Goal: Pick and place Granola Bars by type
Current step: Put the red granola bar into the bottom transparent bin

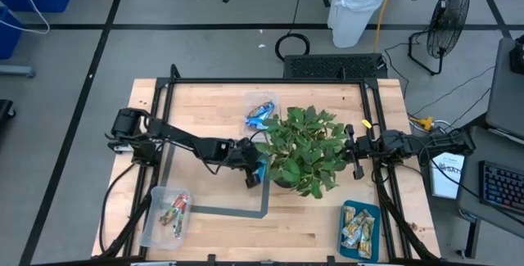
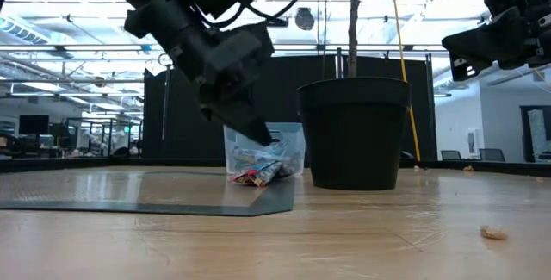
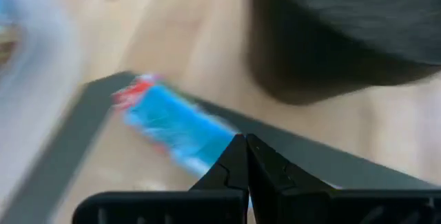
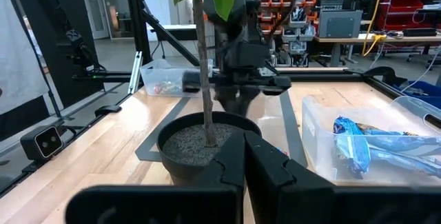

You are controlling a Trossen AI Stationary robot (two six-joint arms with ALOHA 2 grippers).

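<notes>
My left gripper (image 1: 252, 176) (image 3: 246, 141) hangs over the table's middle, just left of the potted plant (image 1: 303, 151), and is shut on nothing, above a shiny blue granola bar (image 1: 261, 170) (image 3: 172, 124) with a red end. More blue bars lie in a clear tub (image 1: 262, 114) at the far side. Red-and-tan bars fill a clear tub (image 1: 168, 213) near the left corner. Green-and-beige bars lie in the teal tray (image 1: 359, 229) near the right. My right gripper (image 1: 354, 155) (image 4: 244, 145) waits shut on the plant's right, touching nothing. The blue bar lies on the table below the free ends of my left gripper's two fingers, which slant downward in the low view (image 2: 256, 133). The bar's red end (image 3: 134, 89) points away from the fingers. The gripper's tip is well above the tabletop.
The black pot (image 2: 355, 133) with its leafy plant stands in the table's middle, between the two arms. A grey taped outline (image 1: 221, 210) marks the wood under and left of my left gripper. Crumbs (image 2: 492, 232) lie on the near right. Bare wood shows along the near edge.
</notes>
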